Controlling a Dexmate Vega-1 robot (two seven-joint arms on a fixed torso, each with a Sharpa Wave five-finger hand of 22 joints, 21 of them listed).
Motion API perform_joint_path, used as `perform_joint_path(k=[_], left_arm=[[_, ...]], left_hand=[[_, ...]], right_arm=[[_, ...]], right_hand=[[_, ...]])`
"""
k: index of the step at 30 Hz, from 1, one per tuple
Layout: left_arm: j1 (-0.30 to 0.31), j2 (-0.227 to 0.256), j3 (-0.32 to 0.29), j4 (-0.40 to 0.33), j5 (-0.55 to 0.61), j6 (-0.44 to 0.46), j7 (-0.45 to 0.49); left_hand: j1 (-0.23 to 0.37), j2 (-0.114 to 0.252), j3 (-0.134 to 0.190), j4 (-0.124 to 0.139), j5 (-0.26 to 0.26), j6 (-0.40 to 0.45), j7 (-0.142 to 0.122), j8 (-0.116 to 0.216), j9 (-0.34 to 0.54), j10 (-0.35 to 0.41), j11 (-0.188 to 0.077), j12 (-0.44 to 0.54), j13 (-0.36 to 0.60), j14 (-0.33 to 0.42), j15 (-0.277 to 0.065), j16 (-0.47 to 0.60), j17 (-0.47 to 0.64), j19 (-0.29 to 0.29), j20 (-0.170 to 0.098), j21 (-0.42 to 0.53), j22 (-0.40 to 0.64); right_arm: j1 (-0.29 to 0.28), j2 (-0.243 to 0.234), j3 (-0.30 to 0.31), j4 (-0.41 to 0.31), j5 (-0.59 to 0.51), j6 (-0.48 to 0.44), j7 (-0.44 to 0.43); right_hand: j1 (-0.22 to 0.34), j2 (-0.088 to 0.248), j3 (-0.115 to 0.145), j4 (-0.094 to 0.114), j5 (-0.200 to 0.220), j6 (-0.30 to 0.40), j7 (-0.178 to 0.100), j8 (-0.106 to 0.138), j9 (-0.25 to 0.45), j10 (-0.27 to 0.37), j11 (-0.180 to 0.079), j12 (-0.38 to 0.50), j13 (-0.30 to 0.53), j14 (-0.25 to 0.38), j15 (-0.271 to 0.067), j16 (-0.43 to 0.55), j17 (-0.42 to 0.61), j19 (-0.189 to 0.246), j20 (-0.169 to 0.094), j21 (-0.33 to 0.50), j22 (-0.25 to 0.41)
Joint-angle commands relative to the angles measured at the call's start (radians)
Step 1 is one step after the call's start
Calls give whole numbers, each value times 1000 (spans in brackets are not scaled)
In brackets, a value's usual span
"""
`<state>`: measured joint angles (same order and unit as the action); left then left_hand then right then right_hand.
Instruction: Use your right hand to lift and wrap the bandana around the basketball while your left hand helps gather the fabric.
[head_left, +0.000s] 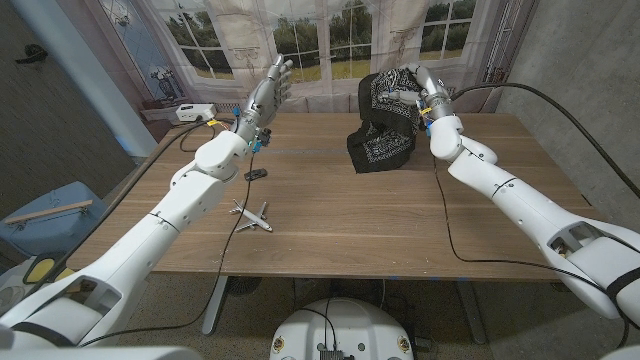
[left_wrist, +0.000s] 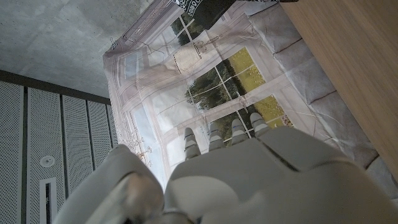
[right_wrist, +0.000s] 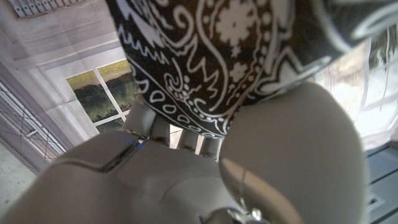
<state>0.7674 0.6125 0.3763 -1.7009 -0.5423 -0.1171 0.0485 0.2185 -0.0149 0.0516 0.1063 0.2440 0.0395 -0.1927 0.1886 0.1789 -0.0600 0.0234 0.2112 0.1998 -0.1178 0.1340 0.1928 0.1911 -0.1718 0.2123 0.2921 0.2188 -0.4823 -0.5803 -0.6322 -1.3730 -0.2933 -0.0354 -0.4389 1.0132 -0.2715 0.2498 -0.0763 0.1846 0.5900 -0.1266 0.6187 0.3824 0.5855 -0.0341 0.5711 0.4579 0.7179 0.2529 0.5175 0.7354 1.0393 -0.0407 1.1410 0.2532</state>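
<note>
Item: black paisley bandana (head_left: 385, 120), far table (head_left: 330, 220) edge, upper part lifted, lower folds resting on wood. We judge it light, limp, slip-prone; best taken by a bunched edge. Our right hand (head_left: 420, 93) grips its top, fingers buried in cloth. Our left hand (head_left: 265, 98) hangs raised, fingers loosely spread, holding nothing. Basketball: we cannot make it out.

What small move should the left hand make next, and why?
Probably bring the left hand across toward the bandana. It hangs open in the air, apart from the cloth, while the right hand holds the cloth up alone.
</note>
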Motion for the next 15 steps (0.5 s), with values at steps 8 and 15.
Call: perform_joint_path(k=[8,15], left_arm=[[-34,-25,19,41,-3,-2,-15],[-39,-30,22,48,-7,-5,-21]], left_hand=[[-4,10,-6,4,8,9,0,5,1,-10,1,7,3,1,-2,4,-1,-26,1,-2,1],[-5,10,-7,4,8,10,0,5,1,-11,1,7,3,-1,-3,3,0,-27,1,-3,1]], right_arm=[[83,-63,-227,8,-408,-191,75],[113,-58,-286,34,-526,-184,69]], right_hand=[[452,425,85,-78,-1,41,13,12,-2,8,-15,1,6,323,-475,-12,5,3,-182,21,0],[472,423,91,-85,-2,67,21,20,-7,10,-24,2,9,330,-474,-18,13,-10,-183,34,-3]])
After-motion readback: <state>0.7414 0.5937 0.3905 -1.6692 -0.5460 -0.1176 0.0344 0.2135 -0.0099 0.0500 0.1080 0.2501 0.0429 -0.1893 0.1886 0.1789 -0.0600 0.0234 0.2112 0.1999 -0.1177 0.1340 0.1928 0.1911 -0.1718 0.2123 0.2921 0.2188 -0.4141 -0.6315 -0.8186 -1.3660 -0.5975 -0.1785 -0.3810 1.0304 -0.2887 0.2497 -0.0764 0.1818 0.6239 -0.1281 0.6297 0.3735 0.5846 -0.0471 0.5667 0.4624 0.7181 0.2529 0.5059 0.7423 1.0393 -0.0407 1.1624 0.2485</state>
